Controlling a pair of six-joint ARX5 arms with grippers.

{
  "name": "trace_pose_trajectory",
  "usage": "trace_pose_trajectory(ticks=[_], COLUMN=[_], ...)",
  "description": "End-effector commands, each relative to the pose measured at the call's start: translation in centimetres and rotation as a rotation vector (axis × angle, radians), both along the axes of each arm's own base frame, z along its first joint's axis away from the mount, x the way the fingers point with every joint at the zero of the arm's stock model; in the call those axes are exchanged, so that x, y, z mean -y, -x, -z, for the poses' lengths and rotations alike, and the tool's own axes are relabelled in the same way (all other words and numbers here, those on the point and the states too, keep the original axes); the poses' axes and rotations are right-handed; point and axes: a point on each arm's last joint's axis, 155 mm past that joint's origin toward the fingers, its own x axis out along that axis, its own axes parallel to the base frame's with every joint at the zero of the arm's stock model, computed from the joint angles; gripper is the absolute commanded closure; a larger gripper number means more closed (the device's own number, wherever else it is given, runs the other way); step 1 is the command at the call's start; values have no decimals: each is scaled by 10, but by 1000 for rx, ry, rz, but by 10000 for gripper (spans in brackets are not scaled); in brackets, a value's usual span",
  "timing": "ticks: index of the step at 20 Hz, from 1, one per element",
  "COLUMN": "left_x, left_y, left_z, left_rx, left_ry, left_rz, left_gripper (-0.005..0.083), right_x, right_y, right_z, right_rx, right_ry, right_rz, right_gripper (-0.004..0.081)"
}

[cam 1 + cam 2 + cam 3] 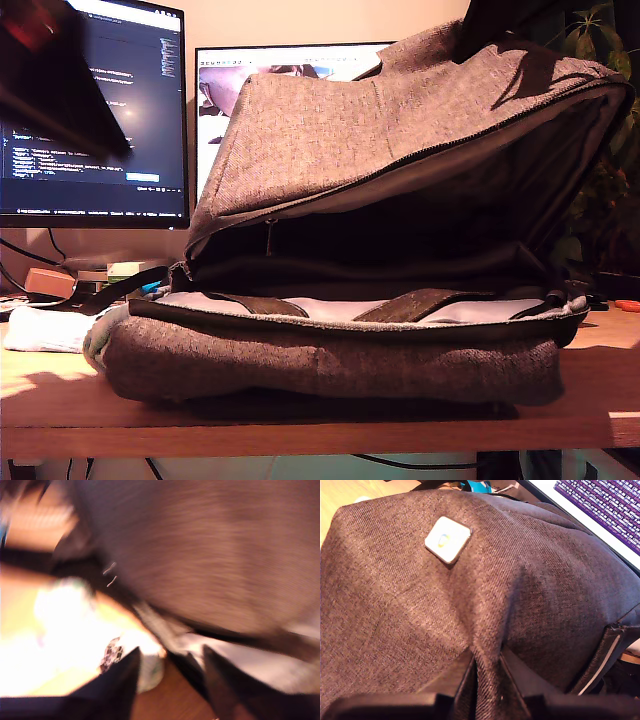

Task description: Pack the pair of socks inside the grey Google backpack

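Pinching a fold of the grey Google backpack, my second gripper has its jaws pressed together on the woven fabric, with the fold squeezed between them. A pale square patch sits on the same panel, away from the jaws. In the exterior view that panel is the flap, held up high and tilted. Its top corner is at the exterior view's upper right, where a dark arm meets it. The bag mouth gapes wide and is dark inside. Light grey lining shows on the lower half, and a zip pull hangs at the opening's edge. The lower half lies flat on the wooden table.

The pair of socks is outside the bag, lying on the table at the exterior view's left, just beside the backpack's lower corner. I cannot tell whether they touch.

The first wrist view is heavily blurred. The socks show as a washed-out white lump, and backpack fabric fills much of the rest. My first gripper is spread, its dark fingers apart with nothing gripped and table wood showing between them.

A blurred dark arm sits at the exterior view's upper left, in front of a monitor. A second monitor stands behind the flap.
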Motion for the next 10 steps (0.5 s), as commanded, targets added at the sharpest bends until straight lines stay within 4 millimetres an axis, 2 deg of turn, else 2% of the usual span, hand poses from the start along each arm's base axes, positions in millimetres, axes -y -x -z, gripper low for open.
trace_pose_trajectory(ticks=[1,3,6,10], left_x=[-9,-19,-27,-24], left_y=[-13,-24,-34,-48], left_z=[11,23,47,67], left_rx=[-65,-146,-258,-326], left_ry=[66,135,189,222], left_rz=[-116,-240,-366,-435], left_gripper=[264,198,198,197], right_x=[-5,-5,-5,-5], right_y=[-3,-3,-3,-3], right_z=[-33,-33,-33,-33], right_rx=[82,82,82,82], right_ry=[-46,-46,-46,-46], right_rz=[-11,-11,-11,-12], right_gripper=[783,783,783,783])
